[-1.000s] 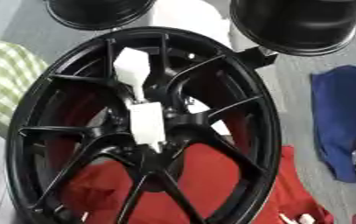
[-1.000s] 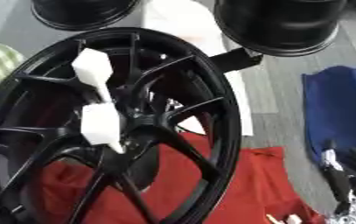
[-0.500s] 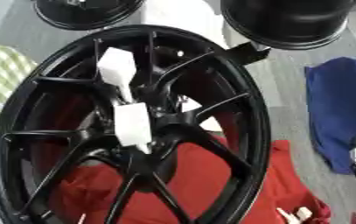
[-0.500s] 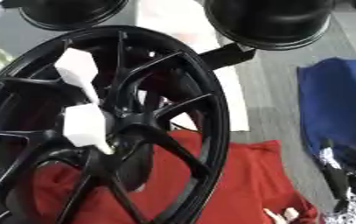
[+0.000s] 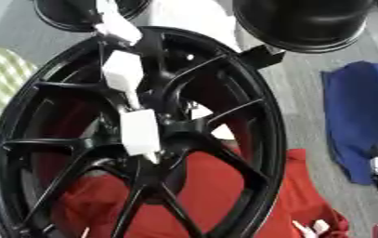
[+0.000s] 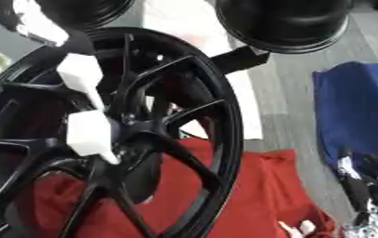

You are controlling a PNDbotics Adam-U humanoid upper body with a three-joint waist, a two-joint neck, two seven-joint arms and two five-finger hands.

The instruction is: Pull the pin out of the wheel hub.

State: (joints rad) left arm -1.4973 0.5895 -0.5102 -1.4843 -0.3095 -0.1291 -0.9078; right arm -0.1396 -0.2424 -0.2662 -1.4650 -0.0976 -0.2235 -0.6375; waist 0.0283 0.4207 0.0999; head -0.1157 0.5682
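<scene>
Left eye view: a black wheel (image 5: 135,139) lies over a red cloth (image 5: 224,195). The left hand (image 5: 139,130), white-covered, reaches from the top to the wheel's upper rim; its finger state and the pin cannot be made out.

Right eye view: the right hand (image 6: 362,186) rests near the right edge beside a blue cloth (image 6: 354,107), fingers relaxed, holding nothing.
</scene>
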